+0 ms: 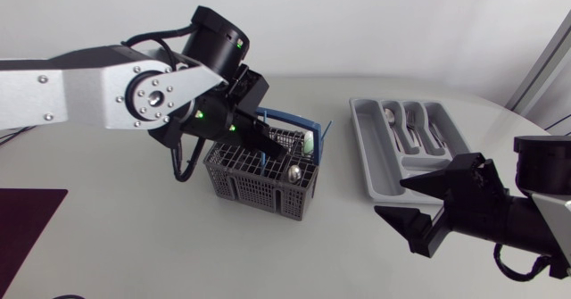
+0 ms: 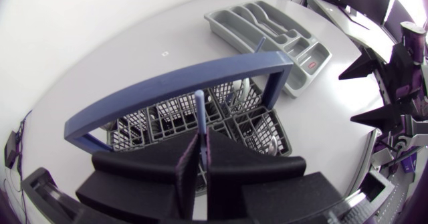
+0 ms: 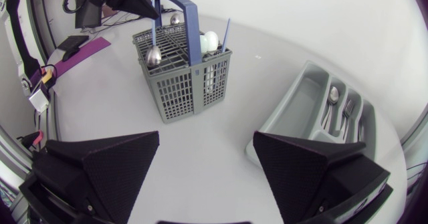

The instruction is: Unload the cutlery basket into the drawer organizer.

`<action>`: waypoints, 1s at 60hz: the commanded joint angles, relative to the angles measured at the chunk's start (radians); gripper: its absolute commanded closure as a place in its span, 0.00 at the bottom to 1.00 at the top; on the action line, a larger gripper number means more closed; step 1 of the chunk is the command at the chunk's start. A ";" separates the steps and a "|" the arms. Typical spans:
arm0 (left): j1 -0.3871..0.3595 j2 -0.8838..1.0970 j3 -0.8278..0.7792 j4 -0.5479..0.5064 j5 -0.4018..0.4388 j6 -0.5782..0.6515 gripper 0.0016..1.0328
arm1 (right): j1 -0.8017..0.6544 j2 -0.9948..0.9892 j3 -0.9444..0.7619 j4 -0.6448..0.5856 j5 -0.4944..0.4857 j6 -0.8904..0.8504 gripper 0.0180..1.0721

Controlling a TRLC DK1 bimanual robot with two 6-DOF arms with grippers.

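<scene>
Two grippers show. The left gripper (image 2: 202, 144) hangs over the basket (image 1: 259, 187), its fingers pressed from both sides onto one thin blue stick (image 2: 200, 110) that stands upright in a middle cell, just under the basket's blue handle (image 2: 187, 77). A second blue stick (image 3: 227, 30) leans at the basket corner nearest the organizer (image 1: 368, 152). Two spoons stand bowl-up in the basket, one (image 3: 154, 53) at an outer cell and the other (image 3: 175, 18) farther in, with one pale egg-shaped piece (image 3: 208, 42) beside the handle.

The organizer lies well apart from the basket and holds at least two pieces, one spoon (image 3: 332, 97) and one fork (image 3: 346, 110), each in its own slot. The right gripper (image 1: 390, 198) hovers just in front of the organizer's near end, fingers spread wide and holding nothing.
</scene>
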 commanded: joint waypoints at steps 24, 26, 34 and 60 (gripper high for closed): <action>-0.015 -0.199 -0.002 -0.028 -0.029 0.048 0.90 | 0.097 -0.039 0.009 -0.014 0.049 0.020 0.04; -0.019 -0.213 0.001 -0.035 -0.029 0.049 0.90 | 0.103 -0.044 0.009 -0.014 0.051 0.020 0.04; -0.024 -0.274 0.021 -0.053 -0.029 0.054 0.90 | 0.137 -0.087 0.009 -0.006 0.074 0.018 0.04; -0.002 -0.220 0.085 -0.073 0.378 -0.043 0.90 | 0.239 -0.151 0.128 -0.061 -0.020 0.051 0.05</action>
